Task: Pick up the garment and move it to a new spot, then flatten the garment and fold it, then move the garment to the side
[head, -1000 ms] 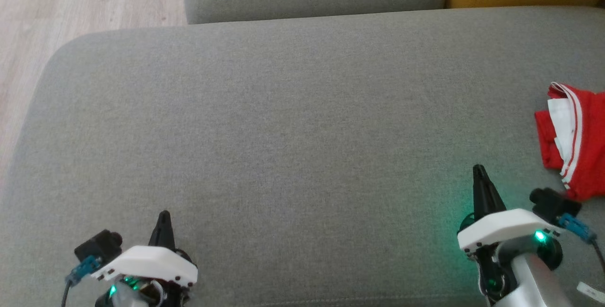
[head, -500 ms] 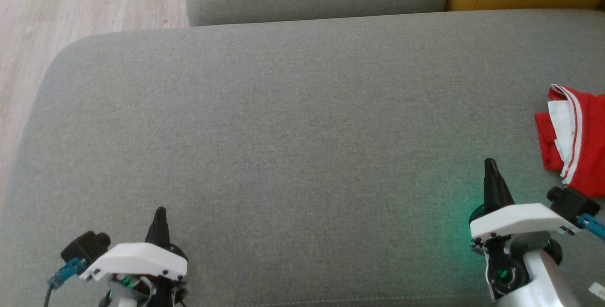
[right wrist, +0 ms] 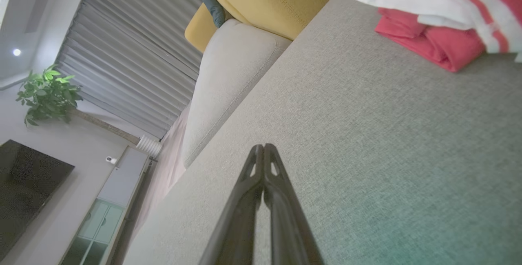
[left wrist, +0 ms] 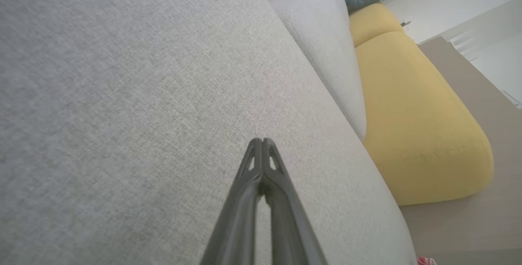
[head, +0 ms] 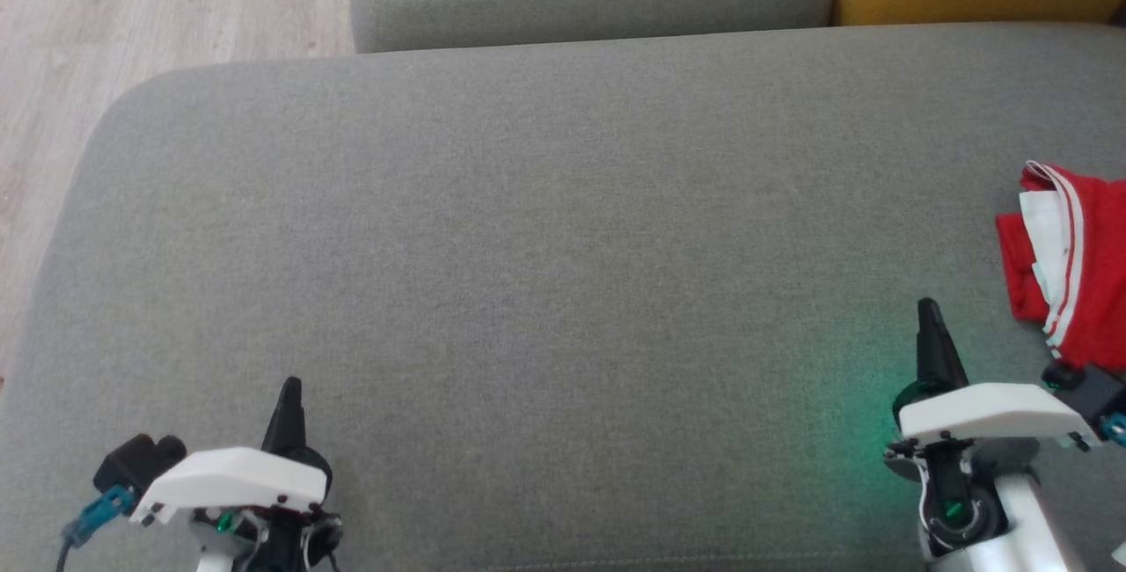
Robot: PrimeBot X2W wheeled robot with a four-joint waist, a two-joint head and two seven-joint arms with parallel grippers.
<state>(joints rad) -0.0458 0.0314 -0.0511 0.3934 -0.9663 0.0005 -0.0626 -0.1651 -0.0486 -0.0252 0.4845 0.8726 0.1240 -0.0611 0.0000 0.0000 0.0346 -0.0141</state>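
Left hand [head: 288,385]: fingers pressed together with nothing between them, low over the grey seat [head: 528,246] at its near left. Right hand [head: 929,308]: likewise closed and empty, at the near right.

Garment [head: 1086,277]: red with white stripes and a white inner face showing. It lay on the seat at the far right, cut off by the edge of the head view. It sat beyond and to the right of my right hand, near it but not touching. In the right wrist view it showed as a layered bundle, red folds under a white, striped flap, not spread flat.

Progress, my reading: I could not settle it from the layout alone. A compact, layered bundle off to one side, with both hands shut and clear of it, fitted the last step being done: folded and set aside. The edges looked loose, though, so it might equally have been a rumpled heap awaiting the first pick-up. If so, everything was left: lift, relocate, flatten, fold, shift aside.
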